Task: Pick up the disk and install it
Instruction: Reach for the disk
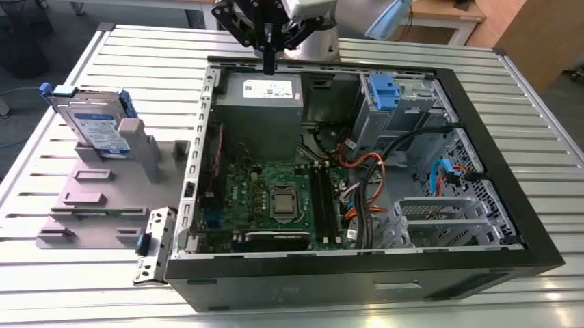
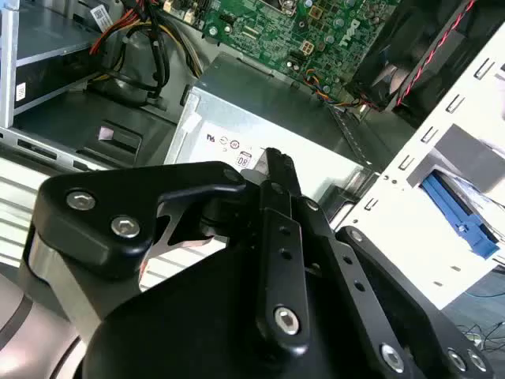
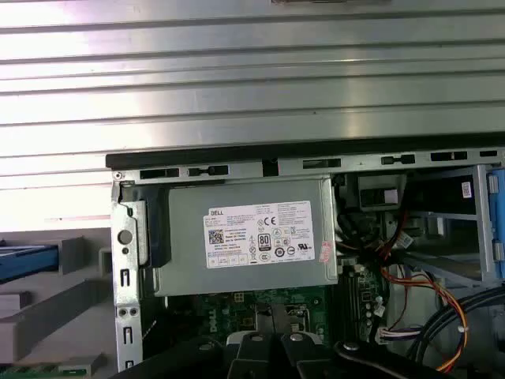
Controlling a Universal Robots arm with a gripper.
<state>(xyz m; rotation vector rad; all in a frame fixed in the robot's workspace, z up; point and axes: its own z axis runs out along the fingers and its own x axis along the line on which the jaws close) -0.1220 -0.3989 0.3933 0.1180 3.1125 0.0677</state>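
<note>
The jaws hang at the twelve o'clock edge of the open computer case (image 1: 511, 205) in the exterior view, just above the grey power supply (image 1: 264, 92). They are closed tip against tip, and nothing is between them. In the second wrist view the black linkage of the jaws stands close before the camera, with the same power supply (image 2: 260, 118) and its white sticker behind the tips. The first wrist view looks straight at this box (image 3: 245, 237), with the green motherboard (image 3: 260, 308) just beside it.

The disk (image 1: 94, 125) is well apart from the jaws. In the exterior view it is outside the case, at about ten o'clock from the case's middle. It stands on its edge, a little tilted, in a slot of the grey holder (image 1: 100, 198) that lies on the ribbed metal desk (image 1: 119, 61). Its white-and-blue label faces the camera, and the blue bracket goes around its edges.

Inside the case, the motherboard (image 1: 273, 198) lies at the centre, and the silver drive cage (image 1: 388, 102) with a blue latch stands at about one o'clock. Orange and black cables (image 1: 365, 164) run below the cage. A loose metal bracket (image 1: 150, 242) leans at the case's eight o'clock corner.
</note>
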